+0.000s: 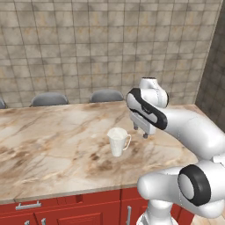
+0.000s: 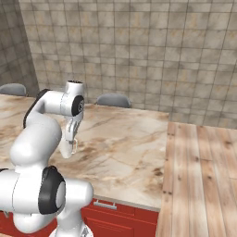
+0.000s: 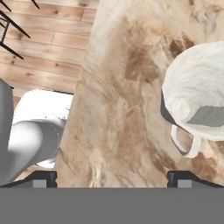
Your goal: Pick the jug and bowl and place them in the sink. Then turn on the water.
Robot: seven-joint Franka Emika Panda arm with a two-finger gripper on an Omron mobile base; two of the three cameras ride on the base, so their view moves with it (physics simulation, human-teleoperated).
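- Jug (image 1: 118, 141) is standing upright on the marble counter (image 1: 52, 136), near the counter's front edge and toward its right end; you are seeing its handle pointing right in the left base view.
- Gripper (image 1: 140, 128) is hanging just to the right of the jug, above the counter, with its jaws spread wide and gripping nothing.
- Looking through the hand view, you are seeing the jug (image 3: 199, 105) from above at the right side, its open mouth and looped handle clear of both finger tips (image 3: 181, 177), which are sitting far apart at the bottom.
- Looking from the right base view, you are finding the jug (image 2: 68, 148) mostly hidden behind the arm's hand, only a pale part showing.
- Grey chair backs (image 1: 49, 99) are lining the counter's far edge.
- Red cabinet fronts (image 1: 66, 211) are running under the counter's front edge.
- Wooden flooring (image 2: 203, 176) is lying beyond the counter's right end.
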